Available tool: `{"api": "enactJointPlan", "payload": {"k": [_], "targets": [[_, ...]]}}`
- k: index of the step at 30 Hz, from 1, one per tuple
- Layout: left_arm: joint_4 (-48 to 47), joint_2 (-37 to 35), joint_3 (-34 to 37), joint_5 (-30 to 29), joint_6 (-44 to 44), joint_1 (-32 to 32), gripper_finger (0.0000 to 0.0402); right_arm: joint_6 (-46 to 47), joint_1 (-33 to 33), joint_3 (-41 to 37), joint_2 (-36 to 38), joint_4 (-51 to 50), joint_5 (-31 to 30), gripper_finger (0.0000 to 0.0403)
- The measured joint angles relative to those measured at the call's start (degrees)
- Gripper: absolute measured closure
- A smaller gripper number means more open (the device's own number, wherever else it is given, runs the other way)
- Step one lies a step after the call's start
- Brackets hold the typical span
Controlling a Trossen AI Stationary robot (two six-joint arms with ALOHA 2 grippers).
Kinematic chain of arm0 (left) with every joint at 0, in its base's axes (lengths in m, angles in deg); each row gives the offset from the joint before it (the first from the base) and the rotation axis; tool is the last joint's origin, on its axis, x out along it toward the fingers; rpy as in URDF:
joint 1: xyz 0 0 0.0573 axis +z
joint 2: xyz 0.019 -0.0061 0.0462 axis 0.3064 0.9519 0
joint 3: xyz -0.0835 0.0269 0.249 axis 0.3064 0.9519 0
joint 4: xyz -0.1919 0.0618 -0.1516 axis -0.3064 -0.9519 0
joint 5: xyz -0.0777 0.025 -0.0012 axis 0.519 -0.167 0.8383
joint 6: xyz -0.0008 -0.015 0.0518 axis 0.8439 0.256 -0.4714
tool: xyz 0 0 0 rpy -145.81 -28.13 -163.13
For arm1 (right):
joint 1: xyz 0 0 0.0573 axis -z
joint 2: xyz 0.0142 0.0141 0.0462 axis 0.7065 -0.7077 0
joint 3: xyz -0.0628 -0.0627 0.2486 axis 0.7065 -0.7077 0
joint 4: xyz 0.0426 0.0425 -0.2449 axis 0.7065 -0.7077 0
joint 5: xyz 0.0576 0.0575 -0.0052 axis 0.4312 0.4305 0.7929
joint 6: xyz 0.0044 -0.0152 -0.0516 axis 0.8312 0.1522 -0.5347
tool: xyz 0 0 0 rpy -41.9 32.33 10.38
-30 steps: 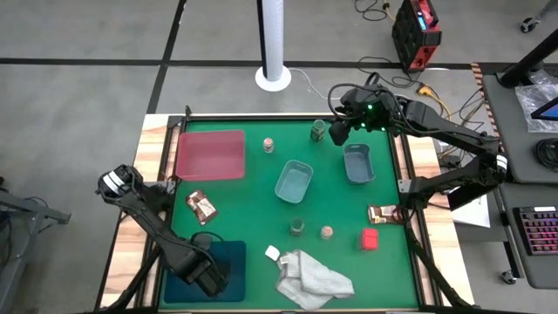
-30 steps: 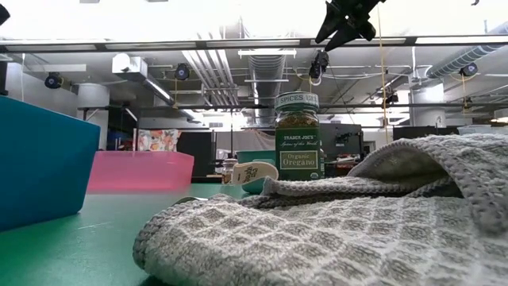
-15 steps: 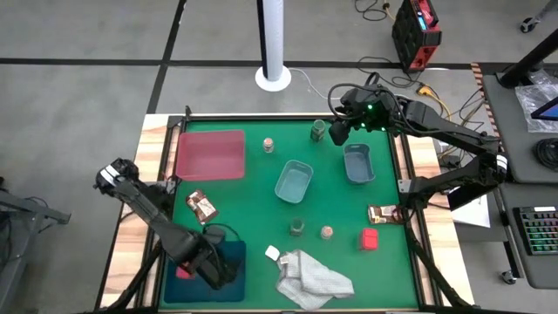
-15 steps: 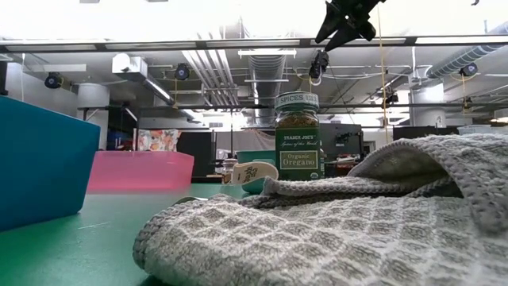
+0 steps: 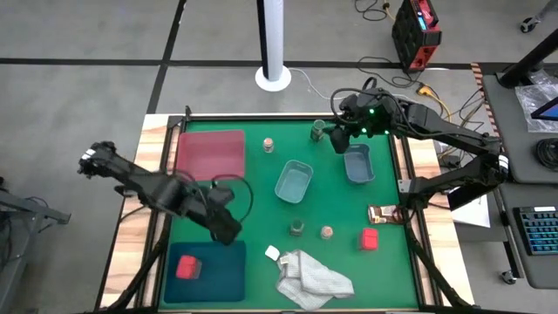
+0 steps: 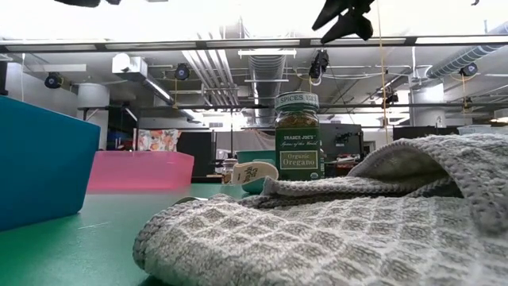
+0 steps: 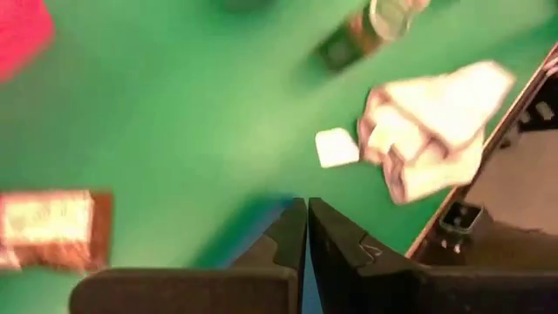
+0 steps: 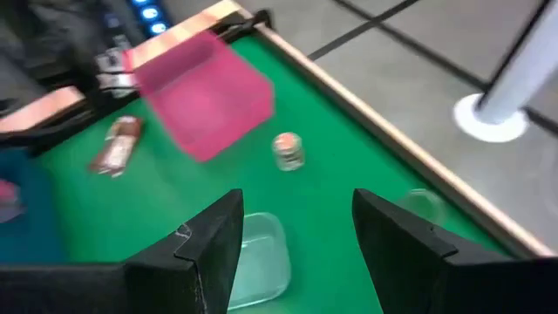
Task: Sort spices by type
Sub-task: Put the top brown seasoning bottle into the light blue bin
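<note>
From above: left tool (image 5: 228,234) shut and empty over the green worktop (image 5: 261,196), near the teal tray (image 5: 222,270) holding one pink block (image 5: 187,267); brown sachet mostly hidden under that arm. Right tool (image 5: 342,139) open beside a dark green jar (image 5: 318,130), above the bluish tub (image 5: 357,164).

At worktop height: oregano jar (image 6: 297,135) behind the cloth (image 6: 349,222) (most other spices hidden).

Left wrist: blurred; sachet (image 7: 54,228) cut off.

Right wrist: tan-topped jar (image 8: 288,150) near the pink tray (image 8: 205,94).

Crumpled white-grey cloth (image 5: 314,277) lies near the teal tray (image 5: 222,270); pink tray (image 5: 210,154) apparently empty.
</note>
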State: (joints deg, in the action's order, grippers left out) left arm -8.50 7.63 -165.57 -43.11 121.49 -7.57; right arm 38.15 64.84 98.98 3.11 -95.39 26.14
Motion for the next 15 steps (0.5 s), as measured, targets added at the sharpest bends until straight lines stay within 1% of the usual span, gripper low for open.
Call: {"api": "enactJointPlan", "payload": {"k": [2,5,10,13,15], "targets": [[0.6,-2.5,1.2,-0.6,-3.6,1.7,0.0402,1.2,-1.6,0.0,0.2,0.0,0.1,0.0197],[4.1,-6.5,3.1,-0.7,-10.4,3.2,0.0402,1.8,-3.8,0.0,0.3,0.0,0.2,0.0197],[16.0,-12.4,7.8,-1.3,-24.2,5.3,0.0402,2.1,-5.5,0.0,0.2,0.0,0.2,0.0197],[20.0,-14.9,9.9,-5.2,-30.0,6.9,0.0402,2.8,-5.6,0.0,0.1,0.1,-0.4,0.0197],[20.1,-15.5,10.3,-11.3,-34.9,7.5,0.0402,3.5,-5.6,0.0,-0.3,0.5,-0.7,0.0197]]}}
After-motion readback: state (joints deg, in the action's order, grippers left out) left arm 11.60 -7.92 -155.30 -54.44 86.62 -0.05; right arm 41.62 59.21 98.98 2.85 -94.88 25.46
